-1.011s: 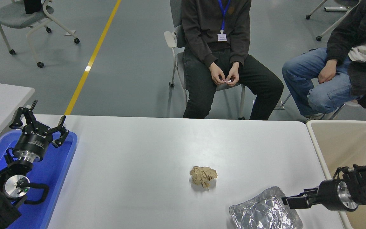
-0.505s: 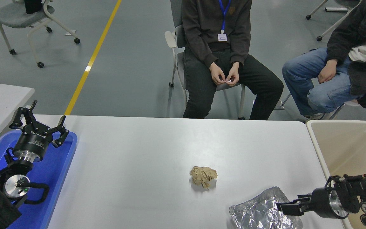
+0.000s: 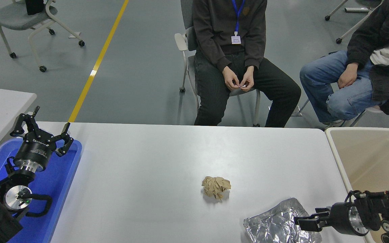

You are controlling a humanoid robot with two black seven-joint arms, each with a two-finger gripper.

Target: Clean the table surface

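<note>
The table surface [image 3: 140,175] is seen across the middle and lower part of the view, pale grey-white, its far edge facing two seated people. A crumpled brown paper ball [image 3: 216,187] is lying near the table's centre, apart from everything else. A crumpled silver foil bag [image 3: 275,224] is lying at the near right edge of the table. The right gripper [image 3: 305,223] is reached in from the lower right, low over the table, with its tips right at the foil bag's right side; contact cannot be told, and whether its fingers are wide or narrow cannot be told from this angle. A beige bin [image 3: 366,152] is placed just beside the table's right end. A blue tray [image 3: 57,189] is placed on the table's left end. The left gripper [image 3: 41,130] is parked over the tray's far part, fingers spread wide, nothing held. A person in dark clothes [image 3: 230,50] is seated beyond the far edge, hands together in the lap; a second person in jeans [image 3: 349,84] is seated at the upper right.
</note>
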